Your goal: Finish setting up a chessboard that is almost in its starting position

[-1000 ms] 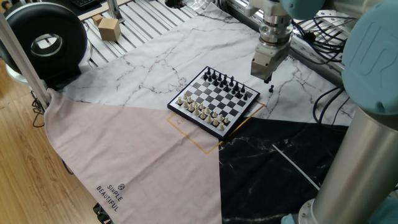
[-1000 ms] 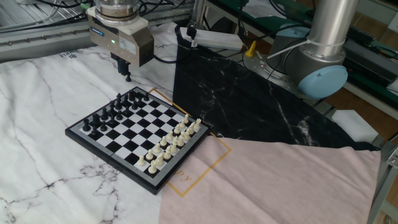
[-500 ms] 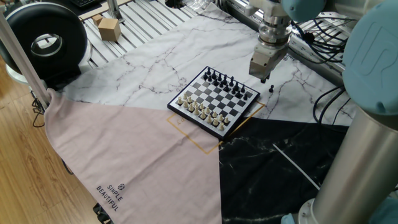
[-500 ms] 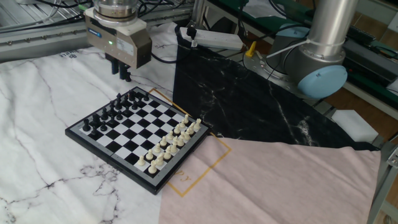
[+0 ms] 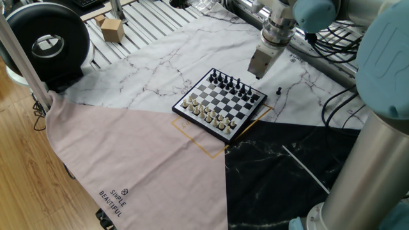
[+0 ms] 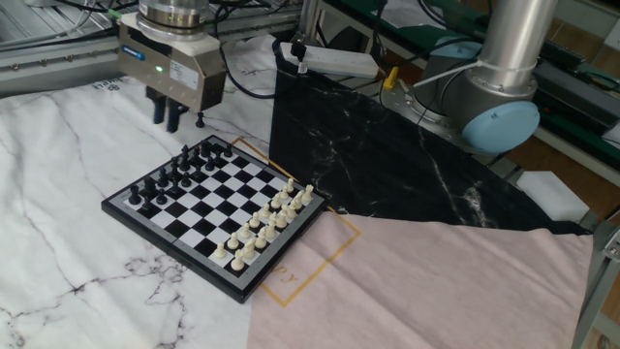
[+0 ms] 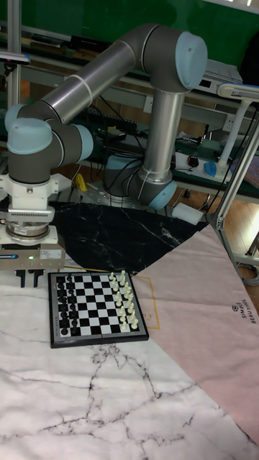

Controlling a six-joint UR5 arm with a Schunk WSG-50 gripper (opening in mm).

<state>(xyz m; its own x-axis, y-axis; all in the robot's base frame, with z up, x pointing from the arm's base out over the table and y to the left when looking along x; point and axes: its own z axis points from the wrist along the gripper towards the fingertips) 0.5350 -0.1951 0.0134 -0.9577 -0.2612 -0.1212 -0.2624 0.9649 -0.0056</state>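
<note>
Hovering empty with fingers slightly spread, the gripper (image 6: 167, 120) risks toppling the chessboard's (image 6: 214, 209) black row reaching the stray pawn (image 5: 278, 91).

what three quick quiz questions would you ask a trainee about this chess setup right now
1. True or false: the claw is holding a chess piece.
2. The stray black piece stands on: A) the marble cloth; B) the pink cloth; C) the chessboard.
3. Which colour of pieces sits along the board edge nearest the claw?

Key: 1 false, its fingers are apart with nothing between them. 2 A. 3 black.
</note>
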